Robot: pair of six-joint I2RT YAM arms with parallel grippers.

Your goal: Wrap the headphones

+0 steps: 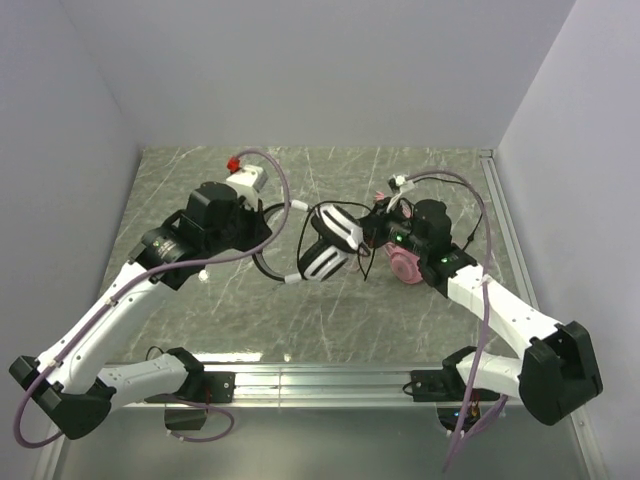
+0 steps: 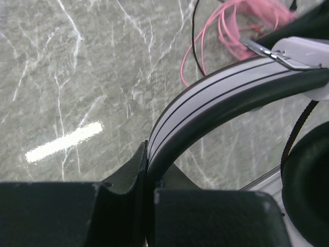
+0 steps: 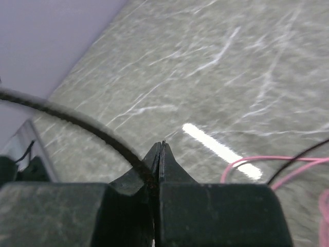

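Note:
The black-and-white headphones [image 1: 330, 247] hang above the middle of the table. My left gripper [image 1: 262, 240] is shut on their striped white headband [image 2: 216, 98], which is pinched between its fingers [image 2: 126, 175]. One black ear cushion [image 2: 308, 190] shows at the right edge of the left wrist view. Their black cable [image 1: 304, 235] loops around the cups and runs to my right gripper [image 3: 161, 154], which is shut on the black cable [image 3: 77, 118]. The pink headphones [image 1: 405, 265] lie on the table under the right wrist, with their pink cable [image 2: 226, 25] in loose loops [image 3: 267, 164].
Grey marble tabletop [image 1: 200, 320] with walls on three sides. An aluminium rail [image 1: 320, 380] runs along the near edge and another [image 1: 500, 220] along the right side. The wall and a rail corner [image 3: 20, 149] lie close on the left in the right wrist view.

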